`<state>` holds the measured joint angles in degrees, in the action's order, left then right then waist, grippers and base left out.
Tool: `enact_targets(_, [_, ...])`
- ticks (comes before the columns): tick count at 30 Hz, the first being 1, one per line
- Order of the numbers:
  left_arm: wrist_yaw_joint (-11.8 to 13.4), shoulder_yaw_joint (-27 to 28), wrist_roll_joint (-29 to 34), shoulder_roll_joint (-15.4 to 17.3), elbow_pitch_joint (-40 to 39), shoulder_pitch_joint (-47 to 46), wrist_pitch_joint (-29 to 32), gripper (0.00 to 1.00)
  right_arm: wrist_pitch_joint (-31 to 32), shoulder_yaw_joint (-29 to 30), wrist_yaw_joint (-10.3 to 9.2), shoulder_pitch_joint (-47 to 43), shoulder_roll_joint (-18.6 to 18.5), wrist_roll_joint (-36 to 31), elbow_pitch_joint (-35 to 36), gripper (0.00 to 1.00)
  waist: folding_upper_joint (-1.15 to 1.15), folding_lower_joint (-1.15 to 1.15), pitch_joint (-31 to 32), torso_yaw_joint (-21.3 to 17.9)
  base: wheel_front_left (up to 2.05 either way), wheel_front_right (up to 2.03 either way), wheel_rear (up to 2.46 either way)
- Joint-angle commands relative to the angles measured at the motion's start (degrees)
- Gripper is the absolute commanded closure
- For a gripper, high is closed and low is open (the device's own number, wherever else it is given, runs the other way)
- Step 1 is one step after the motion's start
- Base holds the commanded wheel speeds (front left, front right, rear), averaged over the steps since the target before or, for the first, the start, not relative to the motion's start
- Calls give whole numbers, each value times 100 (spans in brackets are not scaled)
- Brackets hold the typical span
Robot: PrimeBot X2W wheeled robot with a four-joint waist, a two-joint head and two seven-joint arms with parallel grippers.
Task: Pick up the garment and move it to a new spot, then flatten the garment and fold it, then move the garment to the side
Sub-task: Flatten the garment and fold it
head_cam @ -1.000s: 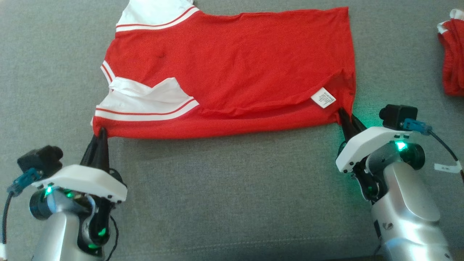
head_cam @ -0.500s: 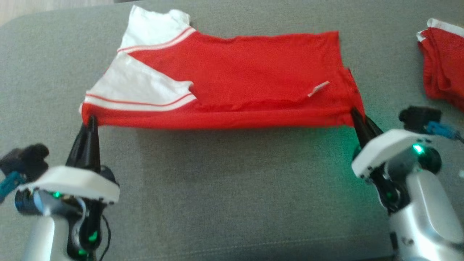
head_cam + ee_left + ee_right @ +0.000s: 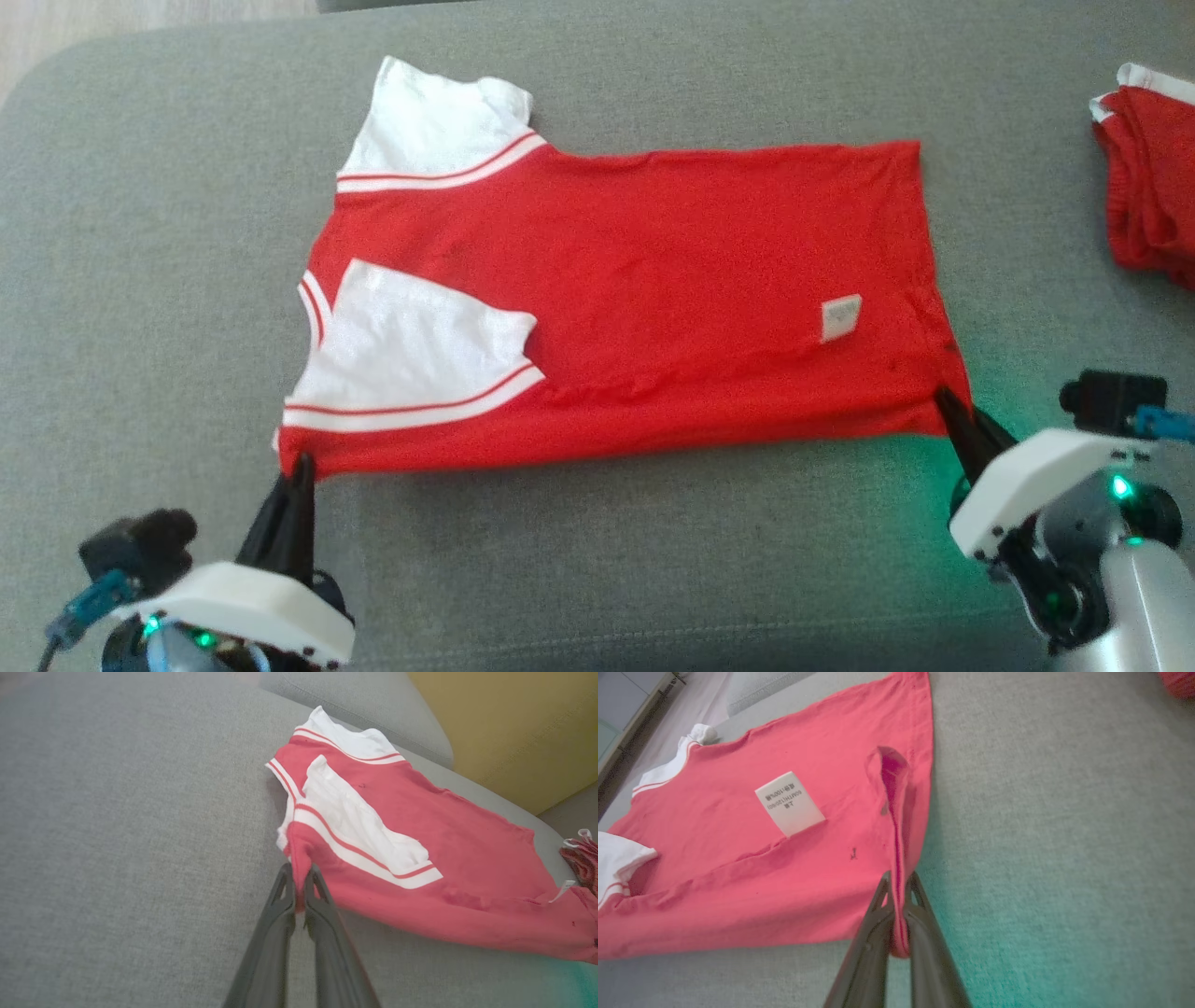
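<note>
Garment [image 3: 653, 280]: red-and-white shirt, spread mid-frame on grey cushion [image 3: 597, 560] | left gripper [image 3: 302, 462]: fingers pinched tight on its lower-left corner | right gripper [image 3: 945, 399]: fingers pinched tight on its lower-right hem corner | handling: light, limp cloth, likely to sag and wrinkle between grips; corners and hem look like the best holds, pulled taut
</note>
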<state>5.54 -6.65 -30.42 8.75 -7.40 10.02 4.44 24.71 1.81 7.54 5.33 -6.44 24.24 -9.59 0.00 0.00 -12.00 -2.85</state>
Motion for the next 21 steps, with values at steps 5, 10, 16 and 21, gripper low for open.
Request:
enact_targets(5, [-60, 188, -26, 24, 217, -117, -242, 94, -18, -2, -5, -201, -95, -128, 289, 71, 0, 0, 85, -13, 0, 0, 0])
enact_targets(10, [-110, 201, -13, 83, 456, -157, -337, 0, -132, 18, -5, -318, -4, -214, 411, 0, 0, 0, 109, -113, 0, 0, 0])
enact_targets(16, [-125, 326, 71, 338, 347, -389, -332, 0, -396, 77, -5, -330, 69, -321, 754, 0, 0, 0, 28, -233, 0, 0, 0])
enact_targets(21, [-237, 320, 224, 746, 188, -998, -33, 0, -569, -74, -5, -157, 130, -438, 1088, 0, 0, 0, -101, -370, 0, 0, 0])
